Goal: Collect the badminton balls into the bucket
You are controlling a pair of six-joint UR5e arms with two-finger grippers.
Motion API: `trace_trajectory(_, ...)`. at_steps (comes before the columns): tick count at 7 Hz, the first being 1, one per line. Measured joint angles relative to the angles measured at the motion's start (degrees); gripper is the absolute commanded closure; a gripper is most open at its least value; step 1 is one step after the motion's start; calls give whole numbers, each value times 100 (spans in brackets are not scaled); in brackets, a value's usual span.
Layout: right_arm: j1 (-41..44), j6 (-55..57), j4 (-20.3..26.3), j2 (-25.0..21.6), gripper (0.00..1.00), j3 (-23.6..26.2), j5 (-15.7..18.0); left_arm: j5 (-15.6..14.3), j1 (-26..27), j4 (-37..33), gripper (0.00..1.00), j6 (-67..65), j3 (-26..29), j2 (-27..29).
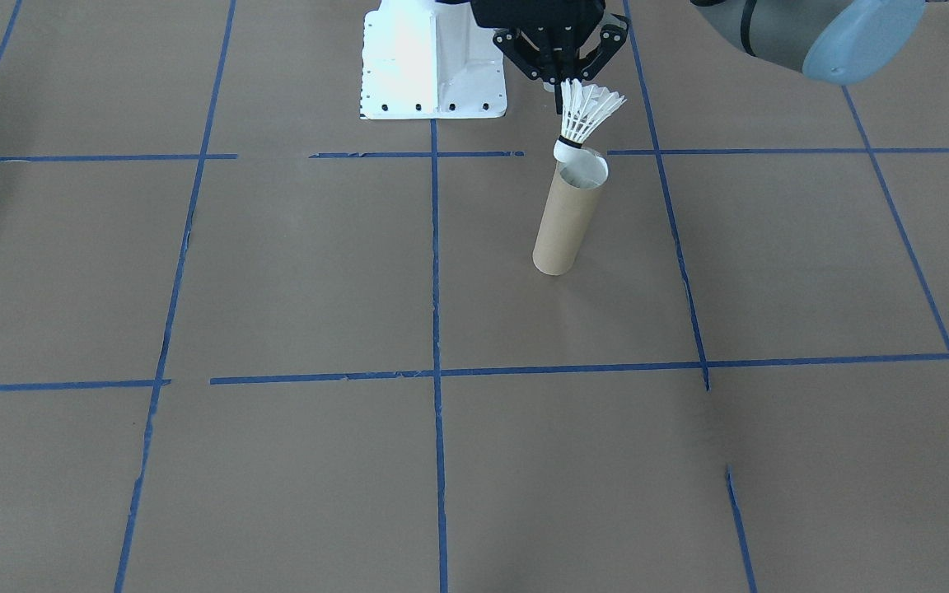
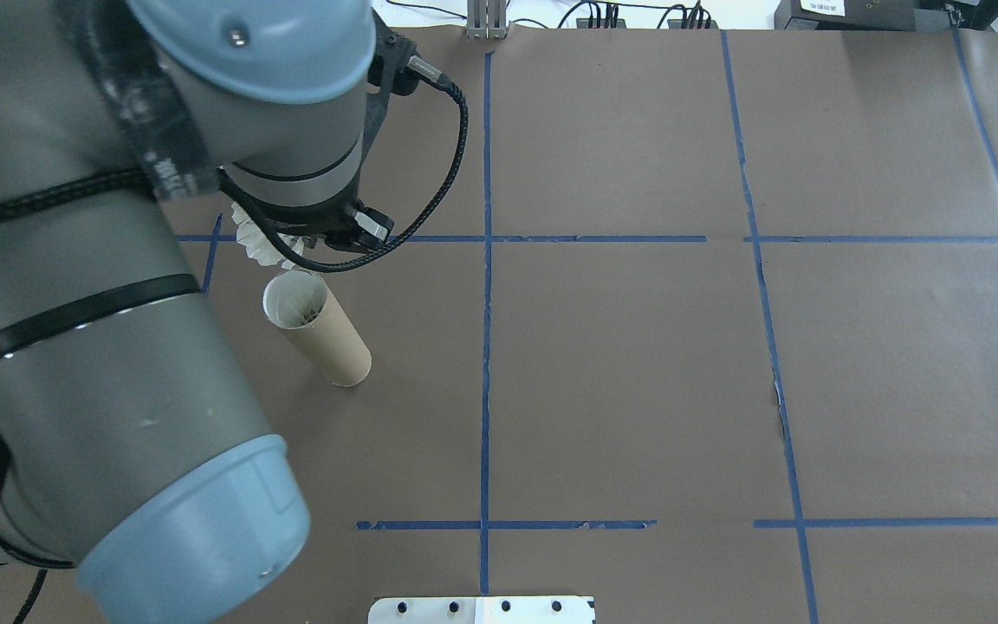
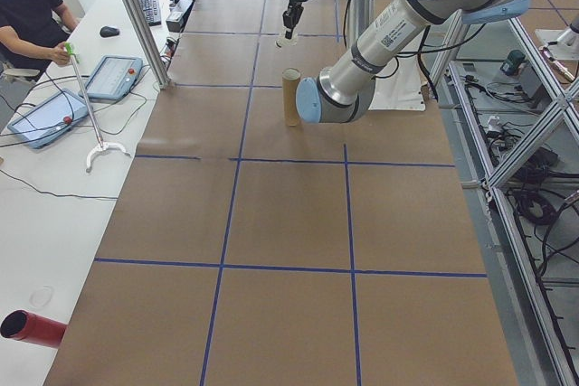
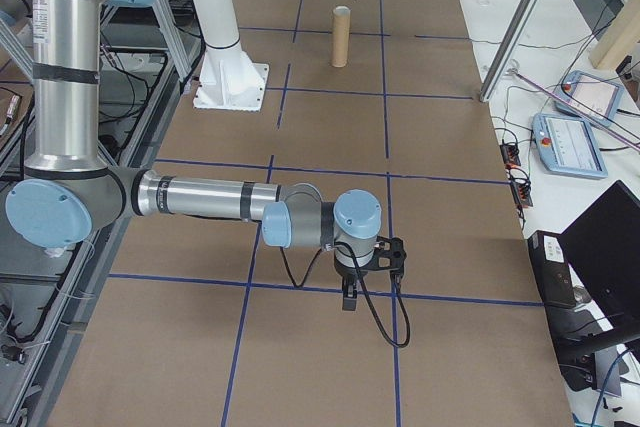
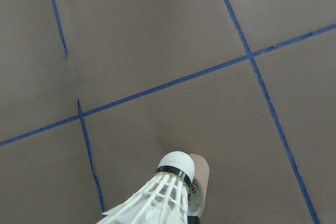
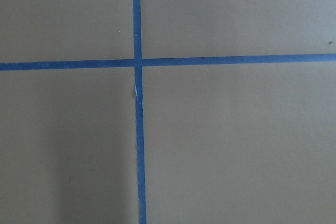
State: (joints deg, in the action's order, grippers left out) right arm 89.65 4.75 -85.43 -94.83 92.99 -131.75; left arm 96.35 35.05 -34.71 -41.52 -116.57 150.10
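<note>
The left gripper [image 1: 561, 78] hangs over the far-left part of the table, its black fingers pinched together on the feather skirt of the white shuttlecock [image 1: 586, 115], though the top of the gripper is cut off by the front view's edge and, from overhead, the left arm [image 2: 118, 260] covers nearly all of it, leaving only a sliver of feathers in sight. The shuttlecock points cork down, its round tip with the thin dark band at the rim of the brown cardboard tube [image 1: 567, 218] and not yet inside; the wrist view shows the tip partly overlapping the tube's white-lined opening. The tube stands upright on the brown paper table cover [image 1: 277, 288], inside a square marked by blue tape lines [image 1: 435, 272], with the white metal pedestal base [image 1: 433, 62] close by on the robot's side. The right gripper [image 4: 348, 297] hovers low over a tape crossing well away at the other end of the table; it shows large in a side view, but whether its fingers are apart or together cannot be told. At a side bench a seated person [image 3: 27, 11] holds a small green object, beside a tablet-like pendant [image 3: 113, 77].
</note>
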Motion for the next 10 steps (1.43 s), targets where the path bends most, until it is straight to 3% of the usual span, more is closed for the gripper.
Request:
trace_trajectory(2, 0, 0, 0, 0, 0, 0, 0, -102, -30, 258, 100, 504, 373, 239)
trace_trajectory(7, 0, 0, 0, 0, 0, 0, 0, -471, -45, 1241, 100, 2404, 460, 281)
trace_trajectory(10, 0, 0, 0, 0, 0, 0, 0, -926, -531, 1532, 100, 2536, 610, 256)
